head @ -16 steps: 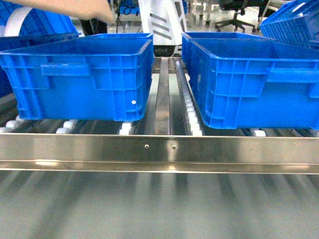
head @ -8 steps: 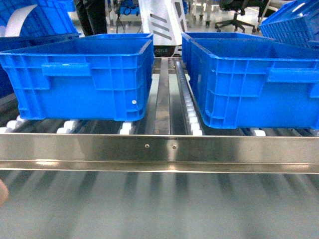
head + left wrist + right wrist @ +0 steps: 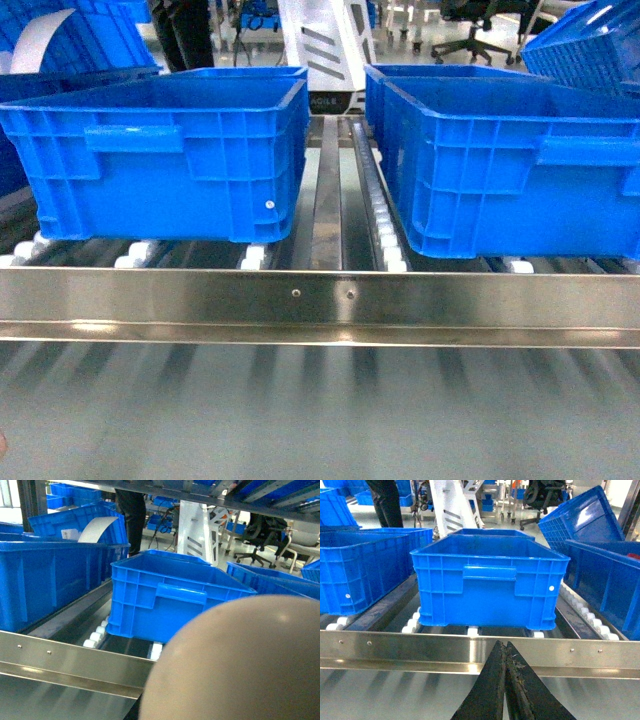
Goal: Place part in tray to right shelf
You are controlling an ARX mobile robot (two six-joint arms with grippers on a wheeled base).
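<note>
The part is still in the left gripper, so by my judgement nothing is placed yet and the placing remains. On the right shelf [image 3: 320, 300], blue crates [image 3: 160, 160] fill the roller lanes, leaving little free room. Right gripper [image 3: 506, 690] has its fingers pressed together, empty. The part, a beige dome [image 3: 235, 665], blocks the left wrist view.

Bright, glare on steel rail [image 3: 320, 300], blurred foreground.
</note>
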